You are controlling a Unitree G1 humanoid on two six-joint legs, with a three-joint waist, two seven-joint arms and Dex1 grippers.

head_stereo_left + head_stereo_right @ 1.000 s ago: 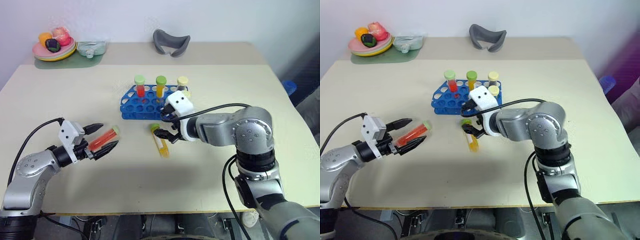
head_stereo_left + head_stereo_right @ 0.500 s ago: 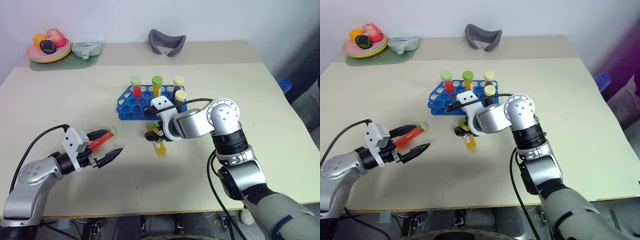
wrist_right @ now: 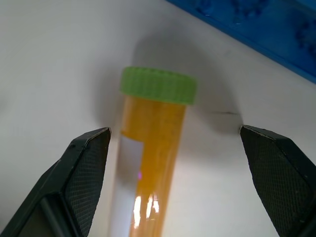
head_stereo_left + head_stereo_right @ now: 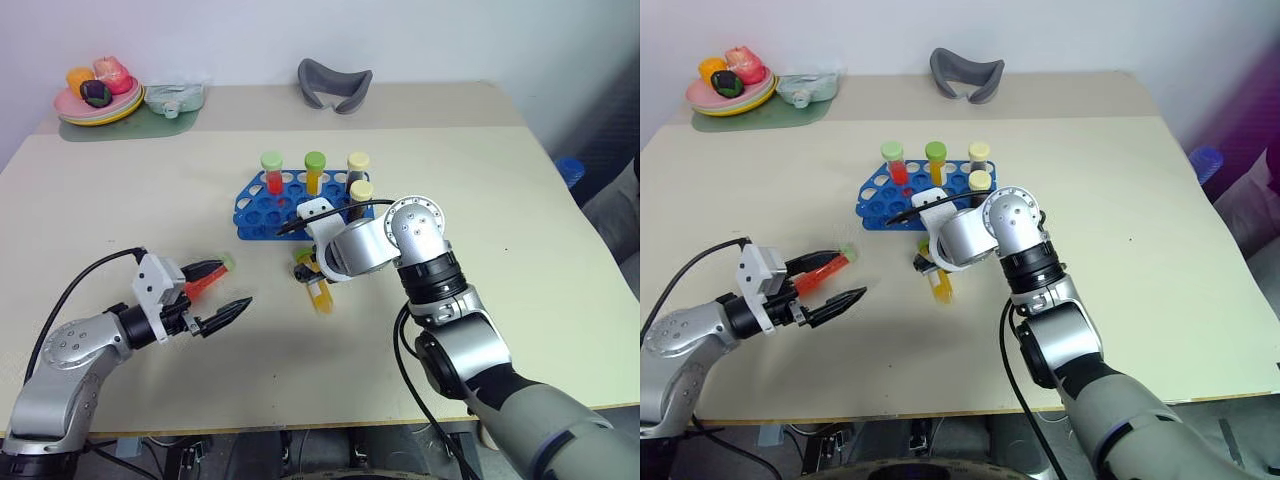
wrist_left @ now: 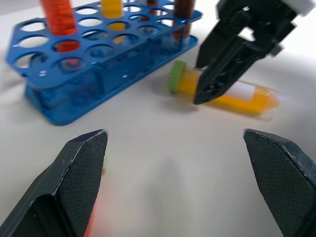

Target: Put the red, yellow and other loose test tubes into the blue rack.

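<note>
We see the yellow tube (image 4: 320, 290) lying flat on the pale surface (image 4: 520, 200), green cap toward the blue rack (image 4: 262, 213), just in front of the rack's near edge. Our right end effector (image 4: 307, 268) points down over the tube's cap end with its fingers spread wide to either side of the tube, not touching it. The rack holds four upright tubes, three along its far side and one nearer, at the right end. The red tube (image 4: 205, 280) lies on the surface well to the left of the rack, beside one finger of our left end effector (image 4: 222, 290), whose fingers are spread and hold nothing. A plate of toy food (image 4: 98, 95) and a grey curved object (image 4: 335, 82) sit at the far edge.
</note>
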